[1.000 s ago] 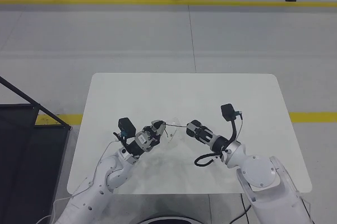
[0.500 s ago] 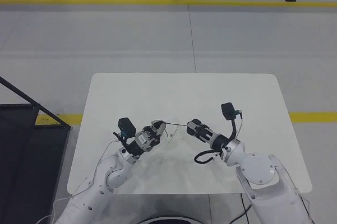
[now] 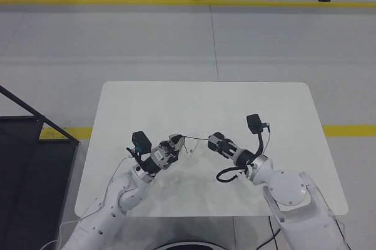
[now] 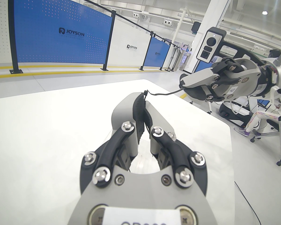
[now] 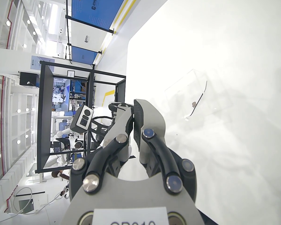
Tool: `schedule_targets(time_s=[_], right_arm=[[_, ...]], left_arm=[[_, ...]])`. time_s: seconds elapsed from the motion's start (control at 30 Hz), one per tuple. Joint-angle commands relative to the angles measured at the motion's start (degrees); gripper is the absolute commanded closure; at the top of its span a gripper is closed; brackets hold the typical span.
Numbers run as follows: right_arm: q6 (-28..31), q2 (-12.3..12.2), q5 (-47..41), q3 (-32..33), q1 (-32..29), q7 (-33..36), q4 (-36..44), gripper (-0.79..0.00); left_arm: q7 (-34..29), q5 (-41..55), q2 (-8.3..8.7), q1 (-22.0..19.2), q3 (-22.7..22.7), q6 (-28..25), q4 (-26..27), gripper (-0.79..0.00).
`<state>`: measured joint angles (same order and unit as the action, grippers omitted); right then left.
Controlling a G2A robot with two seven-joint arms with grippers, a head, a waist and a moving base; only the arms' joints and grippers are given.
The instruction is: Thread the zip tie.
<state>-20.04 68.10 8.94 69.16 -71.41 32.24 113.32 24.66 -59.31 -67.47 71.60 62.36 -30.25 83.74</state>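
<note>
Both pinching tie (image 4: 162,93): left end effector (image 4: 143,99) gripping head end, right end effector (image 4: 183,86) gripping tail. Risk: thin tail flexing, missing slot; over-pulling slipping grip.

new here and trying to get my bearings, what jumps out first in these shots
A thin black zip tie hangs stretched in the air between the two grippers, over the near middle of the white table. The left gripper is shut on one end and the right gripper on the other, tips facing each other. A clear plastic piece lies flat on the table nearby.
</note>
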Motion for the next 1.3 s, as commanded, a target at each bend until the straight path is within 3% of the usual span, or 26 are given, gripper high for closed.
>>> schedule_targets(time_s=[0.0,1.27], right_arm=[[-0.21,0.03,0.07,-0.22,0.25,0.12,-0.06,0.000],[-1.43,0.06,0.41,-0.41,0.66,0.61,0.36,0.000]], left_arm=[[0.00,0.00,0.00,0.00,0.00,0.00,0.00,0.000],[0.00,0.00,0.00,0.00,0.00,0.00,0.00,0.000]])
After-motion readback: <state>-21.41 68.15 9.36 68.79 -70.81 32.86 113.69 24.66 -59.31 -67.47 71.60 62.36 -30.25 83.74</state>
